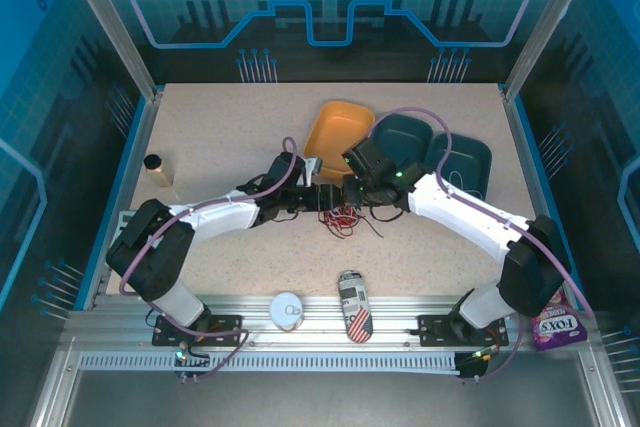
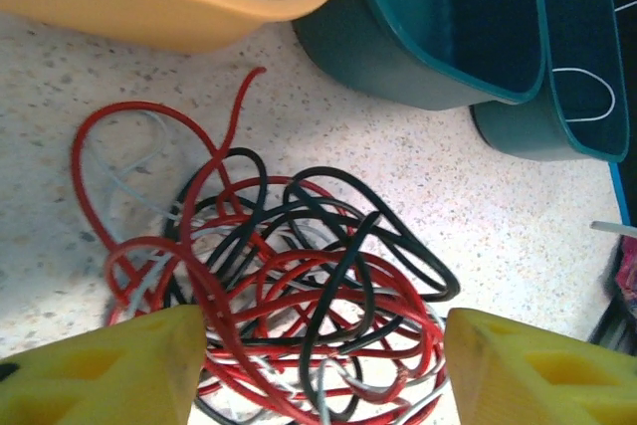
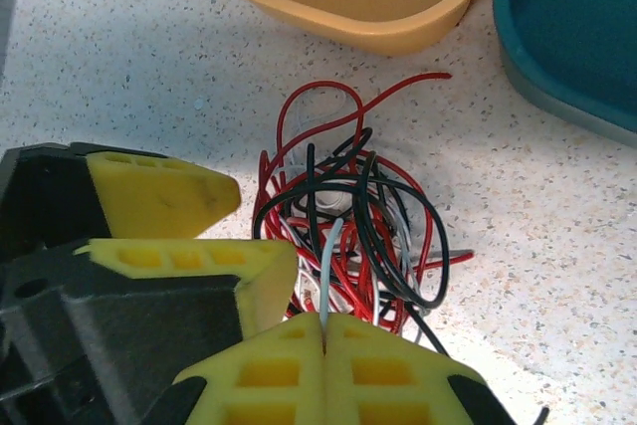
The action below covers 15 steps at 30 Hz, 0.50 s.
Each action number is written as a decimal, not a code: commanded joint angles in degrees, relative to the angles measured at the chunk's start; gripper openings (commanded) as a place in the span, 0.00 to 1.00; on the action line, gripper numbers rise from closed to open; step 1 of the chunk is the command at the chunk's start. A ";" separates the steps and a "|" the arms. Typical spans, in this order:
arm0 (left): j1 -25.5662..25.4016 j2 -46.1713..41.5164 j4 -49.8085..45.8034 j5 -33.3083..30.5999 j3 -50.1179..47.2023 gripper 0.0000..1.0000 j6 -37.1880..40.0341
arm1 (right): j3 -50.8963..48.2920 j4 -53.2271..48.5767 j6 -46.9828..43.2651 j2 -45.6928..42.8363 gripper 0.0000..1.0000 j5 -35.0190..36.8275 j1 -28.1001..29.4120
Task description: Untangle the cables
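Observation:
The cables are a tangled heap of red, black and white strands on the speckled table, seen from above at the table's middle. My left gripper is open, its yellow fingers standing on either side of the near part of the heap. My right gripper is shut on one white cable that rises out of the tangle. In the top view the left gripper and right gripper meet over the heap. The left gripper's fingers lie just left of the tangle in the right wrist view.
An orange bin and two teal bins stand just behind the cables. A small bottle is at the left. A can and a round white lid lie at the near edge, a snack bag at the right.

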 commanded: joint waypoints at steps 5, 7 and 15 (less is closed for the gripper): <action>-0.55 3.41 -0.63 0.80 4.00 0.45 1.58 | -1.70 0.50 0.66 -2.48 0.00 2.05 0.25; -0.55 3.72 -0.81 0.32 4.00 0.41 1.62 | -2.06 0.73 0.74 -2.91 0.00 2.13 0.26; -0.52 4.20 -2.04 -1.39 3.83 0.15 1.31 | -3.30 0.85 1.40 -5.82 0.00 4.90 0.01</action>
